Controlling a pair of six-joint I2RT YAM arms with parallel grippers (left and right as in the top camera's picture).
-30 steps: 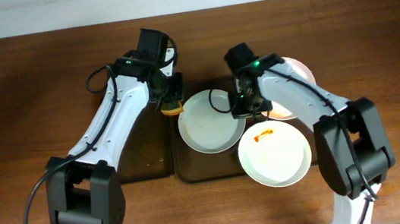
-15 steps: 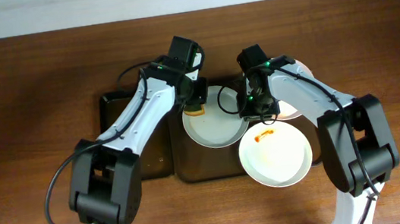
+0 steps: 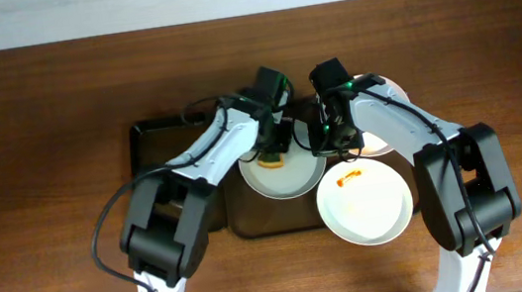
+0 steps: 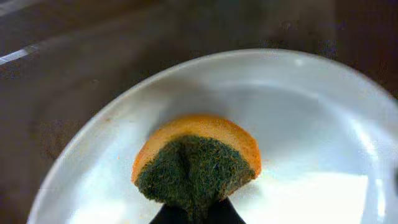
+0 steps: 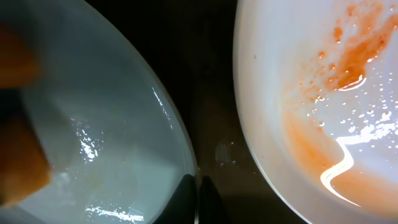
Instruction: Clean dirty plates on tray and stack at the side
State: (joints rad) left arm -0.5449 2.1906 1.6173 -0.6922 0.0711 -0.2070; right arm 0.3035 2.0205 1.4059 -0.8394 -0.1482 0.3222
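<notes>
A white plate (image 3: 289,174) lies on the brown tray (image 3: 251,223). My left gripper (image 3: 276,150) is shut on an orange sponge with a green scouring face (image 4: 195,163) and presses it onto this plate (image 4: 298,118). My right gripper (image 3: 326,138) is shut on the plate's right rim (image 5: 186,168), one finger on each side of it. A second plate (image 3: 366,208) with an orange-red smear sits at the front right. A third plate (image 3: 382,91) is partly hidden behind my right arm. The right wrist view shows a sauce-smeared plate (image 5: 323,93) close by.
A smaller black tray (image 3: 157,154) lies just left of the brown tray. Dark tray floor (image 5: 214,106) shows between the two plates in the right wrist view. Brown wooden table (image 3: 37,193) surrounds both trays.
My left gripper has carried the sponge rightward from beside the black tray onto the middle plate. My right gripper has stayed nearly in place and still holds the plate's rim.
</notes>
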